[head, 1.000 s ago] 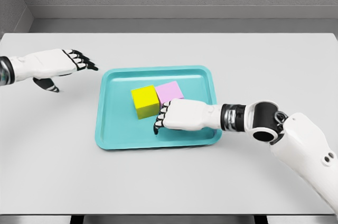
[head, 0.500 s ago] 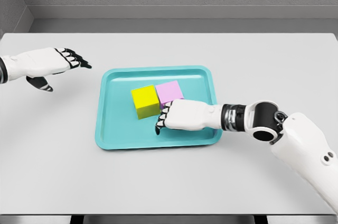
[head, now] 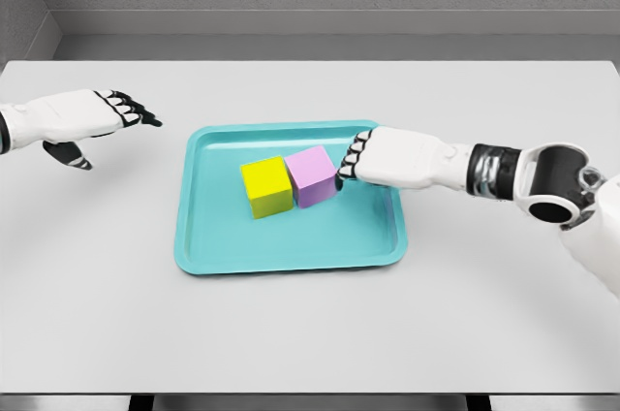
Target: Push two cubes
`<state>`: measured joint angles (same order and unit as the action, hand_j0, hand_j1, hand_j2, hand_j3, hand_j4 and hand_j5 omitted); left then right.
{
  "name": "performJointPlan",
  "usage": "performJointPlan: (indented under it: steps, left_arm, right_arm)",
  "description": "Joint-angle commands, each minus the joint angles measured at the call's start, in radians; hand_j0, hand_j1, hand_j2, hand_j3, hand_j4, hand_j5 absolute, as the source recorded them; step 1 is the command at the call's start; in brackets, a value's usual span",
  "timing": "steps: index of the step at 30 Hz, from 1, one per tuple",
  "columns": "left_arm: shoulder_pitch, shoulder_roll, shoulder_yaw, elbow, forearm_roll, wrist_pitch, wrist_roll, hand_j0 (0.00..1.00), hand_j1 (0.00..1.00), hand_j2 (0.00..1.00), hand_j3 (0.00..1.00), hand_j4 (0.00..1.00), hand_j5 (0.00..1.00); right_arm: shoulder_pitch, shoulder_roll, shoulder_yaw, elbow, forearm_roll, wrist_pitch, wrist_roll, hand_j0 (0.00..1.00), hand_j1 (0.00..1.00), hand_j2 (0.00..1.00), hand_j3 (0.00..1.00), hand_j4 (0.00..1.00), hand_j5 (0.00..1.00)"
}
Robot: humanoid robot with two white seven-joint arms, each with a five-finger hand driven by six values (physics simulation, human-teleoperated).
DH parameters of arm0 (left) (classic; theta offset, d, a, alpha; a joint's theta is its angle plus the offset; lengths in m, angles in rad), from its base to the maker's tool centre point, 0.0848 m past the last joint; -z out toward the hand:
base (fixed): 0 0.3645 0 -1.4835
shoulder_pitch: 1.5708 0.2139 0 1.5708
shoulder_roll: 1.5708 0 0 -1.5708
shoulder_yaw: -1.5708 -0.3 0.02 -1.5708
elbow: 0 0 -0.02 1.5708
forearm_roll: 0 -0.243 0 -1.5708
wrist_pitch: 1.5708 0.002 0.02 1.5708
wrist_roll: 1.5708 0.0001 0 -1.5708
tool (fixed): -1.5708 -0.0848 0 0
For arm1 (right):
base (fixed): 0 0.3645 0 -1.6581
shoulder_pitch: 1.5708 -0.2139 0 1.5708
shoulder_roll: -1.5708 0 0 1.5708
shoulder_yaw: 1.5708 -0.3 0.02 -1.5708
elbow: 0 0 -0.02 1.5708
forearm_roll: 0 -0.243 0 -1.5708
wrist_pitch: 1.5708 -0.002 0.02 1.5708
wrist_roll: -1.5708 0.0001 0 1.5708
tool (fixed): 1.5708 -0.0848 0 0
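Tray (head: 383, 246): the teal landmark you see on the grey table (head: 310, 333); every place below is given relative to it.
Yellow cube (head: 266, 186): inside the tray, left of its middle, its right face touching the pink cube.
Pink cube (head: 314, 176): inside the tray near the middle, between the yellow cube and the right hand.
Right hand (head: 387, 157): reaches in over the tray's right rear corner; you find it at the pink cube's right side.
Right fingers (head: 349, 165): pressed together and curled downward, tips at the pink cube's right face, grasping nothing.
Left hand (head: 82, 115): above the table, a short way left of the tray's left rear corner.
Left fingers (head: 131, 110): extended side by side toward the tray, thumb hanging below, holding nothing.
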<state>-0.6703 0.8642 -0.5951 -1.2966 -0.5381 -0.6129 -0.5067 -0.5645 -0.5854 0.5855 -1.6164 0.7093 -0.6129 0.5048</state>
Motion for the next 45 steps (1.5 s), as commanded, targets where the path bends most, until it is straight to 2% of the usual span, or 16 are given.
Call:
performJointPlan:
  steps: [1, 4, 9, 12, 14, 25, 39, 41, 43, 44, 45]
  left_arm:
    - [0.000, 0.001, 0.001, 0.016, 0.004, 0.002, 0.000, 1.00, 1.00, 1.00, 1.00, 1.00, 1.00]
    - [0.000, -0.001, 0.000, 0.023, 0.004, 0.002, 0.000, 1.00, 1.00, 1.00, 1.00, 1.00, 1.00]
    - [0.003, 0.001, 0.000, 0.022, 0.004, 0.002, 0.000, 1.00, 1.00, 1.00, 1.00, 1.00, 1.00]
    - [0.002, 0.001, 0.001, 0.022, 0.006, 0.002, 0.000, 1.00, 1.00, 1.00, 1.00, 1.00, 1.00]
    - [0.002, 0.001, 0.001, 0.022, 0.006, 0.002, 0.000, 1.00, 1.00, 1.00, 1.00, 1.00, 1.00]
    - [0.002, 0.002, 0.001, 0.037, 0.006, 0.002, -0.001, 1.00, 1.00, 1.00, 1.00, 1.00, 1.00]
    - [0.002, 0.002, 0.006, 0.039, 0.006, 0.002, -0.001, 1.00, 1.00, 1.00, 1.00, 1.00, 1.00]
    - [0.000, 0.001, 0.006, 0.039, 0.006, 0.002, -0.001, 1.00, 1.00, 1.00, 1.00, 1.00, 1.00]
    - [0.002, 0.001, 0.006, 0.039, 0.006, 0.002, 0.000, 1.00, 1.00, 1.00, 1.00, 1.00, 1.00]
    - [0.000, 0.001, 0.006, 0.039, 0.006, 0.002, -0.001, 1.00, 1.00, 1.00, 1.00, 1.00, 1.00]
    - [0.000, 0.001, 0.006, 0.039, 0.006, 0.002, 0.000, 1.00, 1.00, 1.00, 1.00, 1.00, 1.00]
  right_arm:
    - [0.000, -0.002, -0.007, 0.006, -0.004, 0.002, 0.000, 0.62, 0.62, 0.62, 0.62, 0.62, 0.62]
    - [-0.040, 0.004, -0.004, 0.065, -0.001, 0.002, 0.000, 0.62, 0.62, 0.62, 0.62, 0.62, 0.62]
    - [-0.066, 0.025, -0.001, 0.165, 0.010, 0.002, 0.000, 0.62, 0.62, 0.62, 0.62, 0.62, 0.62]
    - [-0.071, 0.044, 0.002, 0.182, 0.012, 0.002, 0.000, 0.62, 0.62, 0.62, 0.62, 0.62, 0.62]
    - [-0.071, 0.079, 0.008, 0.196, 0.025, 0.002, 0.000, 0.62, 0.62, 0.62, 0.62, 0.62, 0.62]
    - [-0.071, 0.093, 0.047, 0.211, 0.038, 0.002, -0.002, 0.62, 0.62, 0.62, 0.62, 0.62, 0.62]
    - [-0.072, 0.098, 0.054, 0.208, 0.038, 0.002, -0.003, 0.62, 0.62, 0.62, 0.62, 0.62, 0.62]
    - [-0.077, 0.087, 0.042, 0.211, 0.038, 0.002, -0.002, 0.62, 0.62, 0.62, 0.62, 0.62, 0.62]
    - [-0.087, 0.032, 0.024, 0.201, 0.025, 0.002, -0.003, 0.62, 0.62, 0.62, 0.62, 0.62, 0.62]
    - [-0.086, -0.002, -0.045, 0.184, 0.018, 0.002, -0.003, 0.62, 0.62, 0.62, 0.62, 0.62, 0.62]
    - [-0.069, -0.051, -0.165, 0.145, -0.013, 0.002, -0.003, 0.63, 0.63, 0.63, 0.63, 0.63, 0.63]
